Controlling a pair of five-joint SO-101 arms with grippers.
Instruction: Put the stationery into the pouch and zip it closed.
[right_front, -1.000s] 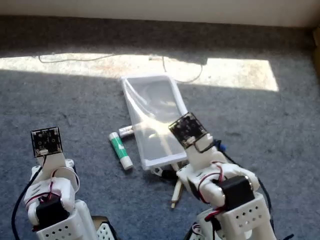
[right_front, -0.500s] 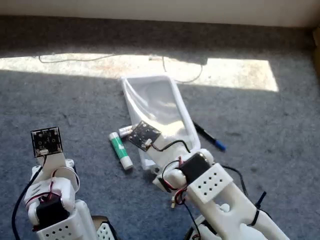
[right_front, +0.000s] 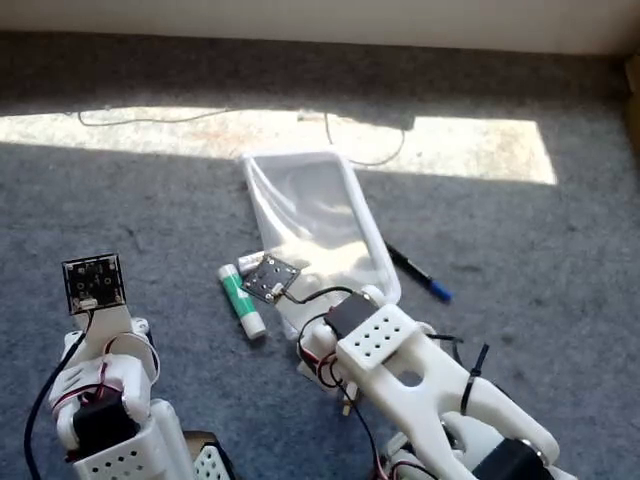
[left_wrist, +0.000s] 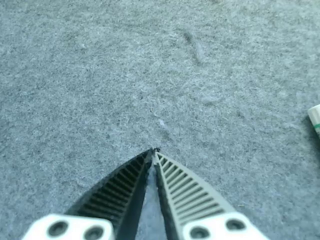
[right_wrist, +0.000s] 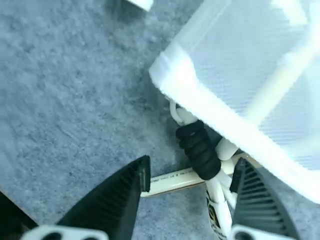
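Closest in, my left gripper (left_wrist: 154, 153) is pinched shut on nothing, pointing at bare grey carpet (left_wrist: 100, 75). No danger there, but no help either: nothing pins the pouch (right_front: 320, 215) down.

Just ahead, the right gripper (right_wrist: 192, 167) stands spread wide. It straddles a black-gripped pen (right_wrist: 199, 149) and a cream stick (right_wrist: 172, 181) that seem to cross at the pouch's near edge. Here's my worry: the pen's far end seems to run under the pouch, and the white hem sits just beyond the fingertips. If I close from here, I judge I could take both sticks at once, or nip the hem along with the pen. Then the lift drags the whole pouch across the carpet. A crossed pair could also scissor out of the pads and flick away.

On the pouch's left side, toward the left arm, the green glue stick (right_front: 240, 300) lies just beside it. It's round, so a brush from the arm could set it rolling.

Beyond that, the pouch itself stretches away from me, translucent, with sun glare on it. I can't tell where its mouth is or how far the zip is open, so any drop risks landing on top of it, not inside.

Farthest out, on the right side, the blue pen (right_front: 420, 273) lies apart on the carpet, untouched.
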